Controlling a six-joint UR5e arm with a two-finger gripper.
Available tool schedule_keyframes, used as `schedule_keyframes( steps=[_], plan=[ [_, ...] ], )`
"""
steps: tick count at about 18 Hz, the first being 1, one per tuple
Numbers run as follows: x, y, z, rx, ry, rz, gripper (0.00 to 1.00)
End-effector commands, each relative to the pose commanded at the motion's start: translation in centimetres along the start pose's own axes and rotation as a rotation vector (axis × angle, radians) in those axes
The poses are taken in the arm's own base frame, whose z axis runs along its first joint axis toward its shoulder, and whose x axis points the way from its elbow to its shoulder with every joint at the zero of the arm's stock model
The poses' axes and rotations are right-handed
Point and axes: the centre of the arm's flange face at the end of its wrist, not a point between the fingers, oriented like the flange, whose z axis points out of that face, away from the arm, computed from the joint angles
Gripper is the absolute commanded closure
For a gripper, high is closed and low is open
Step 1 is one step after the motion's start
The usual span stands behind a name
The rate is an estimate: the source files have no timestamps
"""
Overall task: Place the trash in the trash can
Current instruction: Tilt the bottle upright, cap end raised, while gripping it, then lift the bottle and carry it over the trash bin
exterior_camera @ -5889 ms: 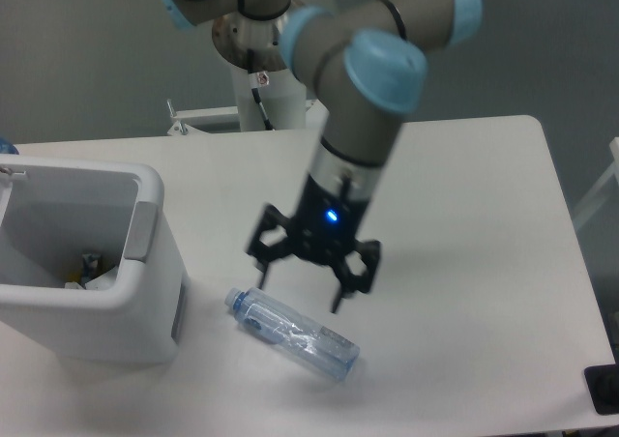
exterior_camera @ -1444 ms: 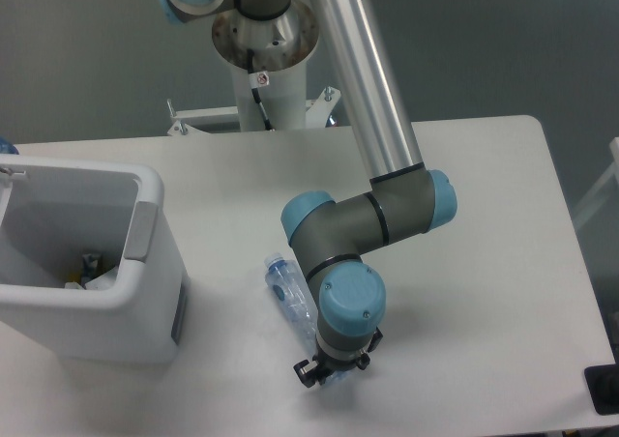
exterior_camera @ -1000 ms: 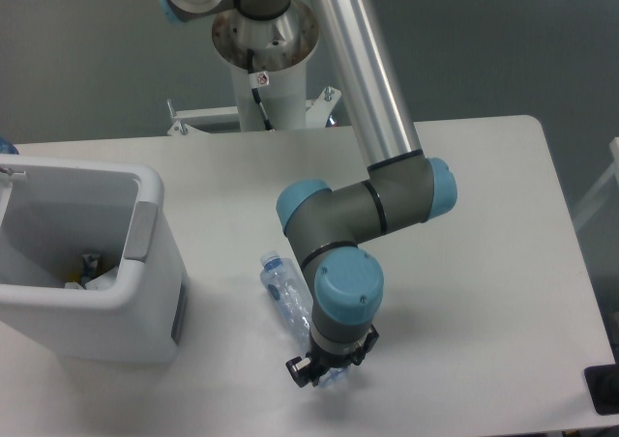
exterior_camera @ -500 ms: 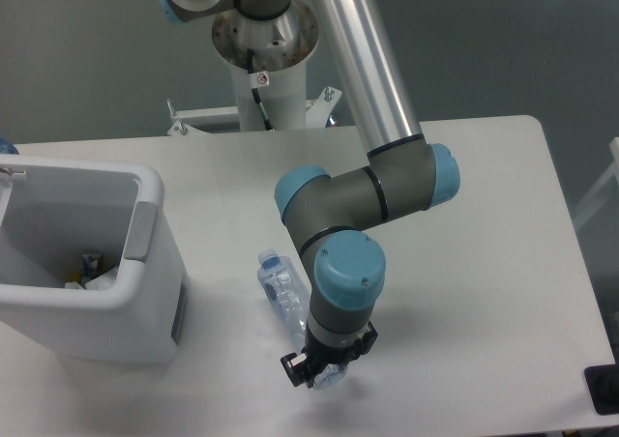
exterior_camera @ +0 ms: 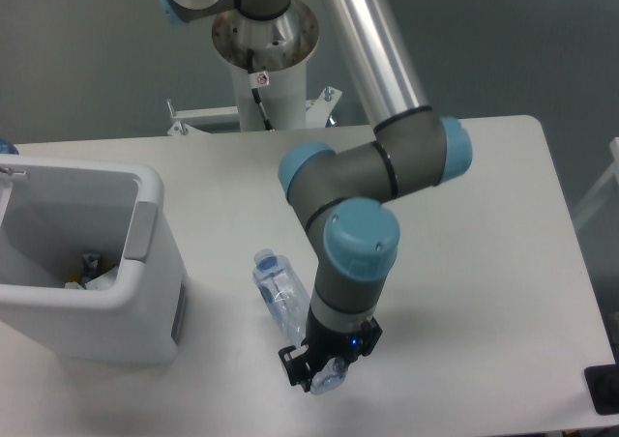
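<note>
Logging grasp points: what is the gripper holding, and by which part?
The gripper is closed on the water bottle, gripping its bottom end; the capped end points up-left, free.

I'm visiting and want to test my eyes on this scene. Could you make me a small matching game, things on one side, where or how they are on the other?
Things:
1. bottle
2. bin
3. gripper
4. bottle cap

Places or states:
A. at the table's left side, open on top, scraps inside
B. at the bottle's near end, fingers on either side of it
C. lying on the table between bin and arm
D. at the bottle's far end, blue

Pairs: 1-C, 2-A, 3-B, 4-D
</note>
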Motion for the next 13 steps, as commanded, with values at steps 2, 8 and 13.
schedule_keyframes(
  steps=[2, 8, 13],
  plan=[
    [0.7, -0.6, -3.5, 0.050, 0.054, 0.014, 0.61],
    [5.4, -1.6, -11.0, 0.168, 0.198, 0.096, 0.61],
    [11.1, -0.1, -16.5, 0.270, 0.332, 0.211, 0.61]
  ],
)
